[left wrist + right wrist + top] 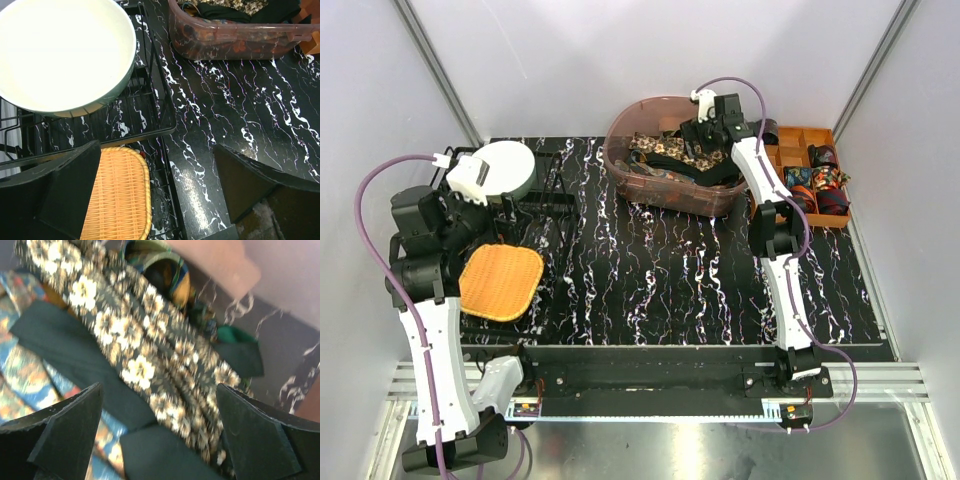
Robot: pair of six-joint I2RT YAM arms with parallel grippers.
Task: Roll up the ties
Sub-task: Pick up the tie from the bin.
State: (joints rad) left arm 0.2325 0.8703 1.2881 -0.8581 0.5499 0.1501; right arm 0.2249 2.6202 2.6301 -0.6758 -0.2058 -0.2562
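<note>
Reaching into the translucent tub (710, 203) at the far side of the desk (650, 280), the right fingers (70, 430) hang spread wide and empty close over a brown floral tie (145, 365). It lies across a black tie (75, 350) and a blue patterned tie (30, 385), so it looks the easiest to lift free. Loose ties fill the tub, while rolled ties (817, 185) sit in the wooden organizer (798, 135) just beside it, likely their destination. The left fingers (70, 185), also wide and holding nothing, hover well apart over a wire rack (555, 185), near a white bowl (515, 165) and a woven mat (500, 283), apparently parked clear of the work.
</note>
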